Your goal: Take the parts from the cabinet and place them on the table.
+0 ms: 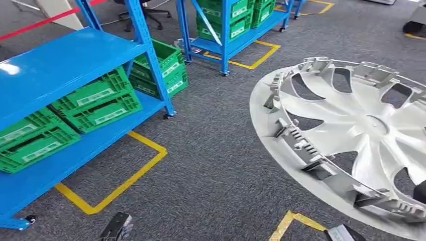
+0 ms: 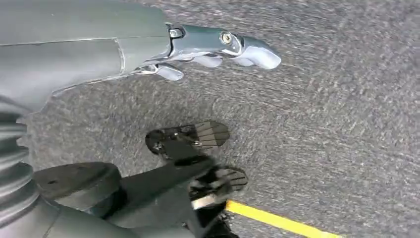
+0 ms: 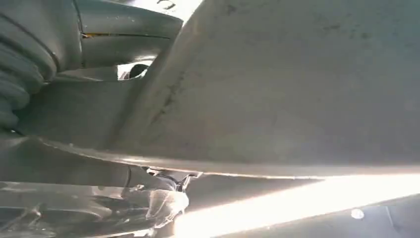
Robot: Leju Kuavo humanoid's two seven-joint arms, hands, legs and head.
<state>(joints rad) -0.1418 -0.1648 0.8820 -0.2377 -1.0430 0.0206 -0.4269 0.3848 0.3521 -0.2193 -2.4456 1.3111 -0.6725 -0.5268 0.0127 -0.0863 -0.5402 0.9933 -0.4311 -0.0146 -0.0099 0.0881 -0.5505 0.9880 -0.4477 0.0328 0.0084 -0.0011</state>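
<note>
While held aloft: white plastic wheel cover (image 1: 351, 135), round, ribbed clips along its rim, above grey carpet (image 1: 216, 165).
Right robot hand (image 3: 74, 54): grips the cover's edge.
Left robot hand (image 2: 218, 49): empty, fingers extended.
Shelving: blue metal rack (image 1: 55, 70), green slatted crates (image 1: 98, 100).

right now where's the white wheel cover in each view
Head view: the white wheel cover fills the right side, inner face with clips toward the camera, above the grey carpet.
Left wrist view: not in it; the left hand hangs over the carpet by yellow floor tape.
Right wrist view: its pale surface lies close across the frame.
Shared landmark: carpet and yellow tape, head and left wrist views.
</note>
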